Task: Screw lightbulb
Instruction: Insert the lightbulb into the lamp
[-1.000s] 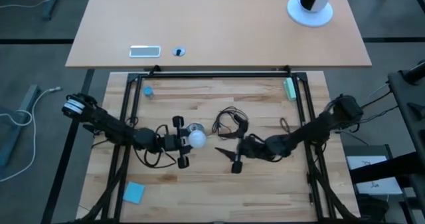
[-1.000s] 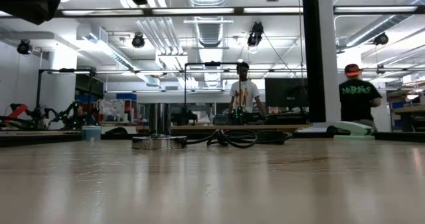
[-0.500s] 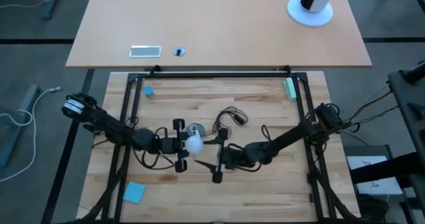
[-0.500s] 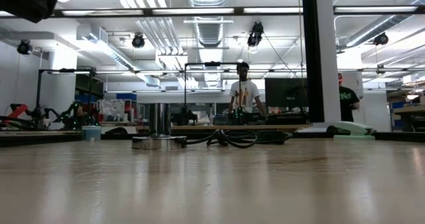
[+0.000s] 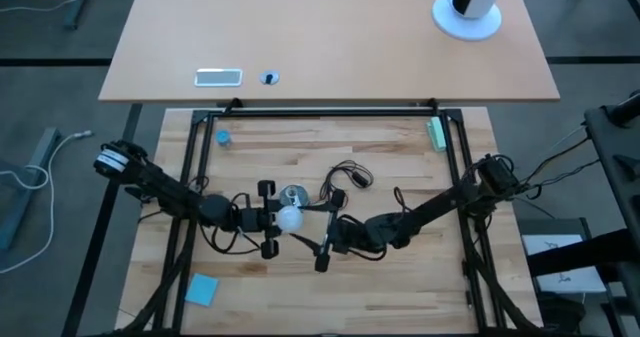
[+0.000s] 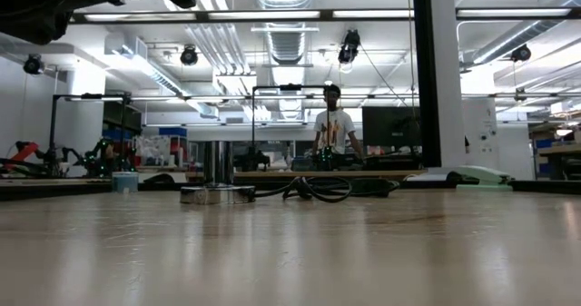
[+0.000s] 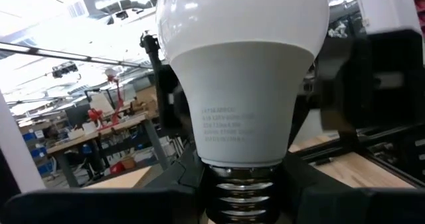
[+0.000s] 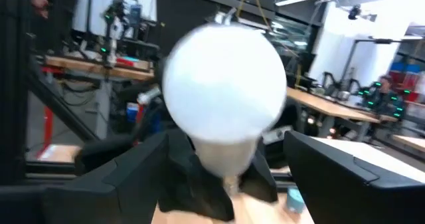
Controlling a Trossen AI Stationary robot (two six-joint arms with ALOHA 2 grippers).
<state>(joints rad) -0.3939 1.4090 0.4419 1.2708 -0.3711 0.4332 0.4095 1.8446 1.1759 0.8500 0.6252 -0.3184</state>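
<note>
The right tool (image 5: 322, 244) has travelled across the table toward the left tool (image 5: 268, 220) over the last second, and its fingers have spread wider on the way. It now sits just beside the lightbulb (image 5: 290, 217), with the round glass end facing straight into the open gap, as the right wrist view shows: the lightbulb (image 8: 224, 104) fills the space ahead of the two dark fingers (image 8: 116, 181), which have not closed on it. The left tool has not shifted; it stays clenched on the lightbulb (image 7: 244, 71) at its silvery screw base, glass end pointing away toward the right tool. My reading is that a handover or a two-armed hold is being set up, so the bulb can be taken by the glass and turned into the socket (image 5: 293, 194), which lies on the table (image 5: 400, 157) just beyond the left tool, black cord (image 5: 345, 180) trailing off toward the right tool's far side. Nothing is screwed in yet.

Counted: one lightbulb, one socket with one cord, two tools. Well behind the left tool lies one small blue cap (image 5: 222, 137); one blue square pad (image 5: 201, 289) lies on its near side. One green block (image 5: 437, 133) sits far behind the right tool.
</note>
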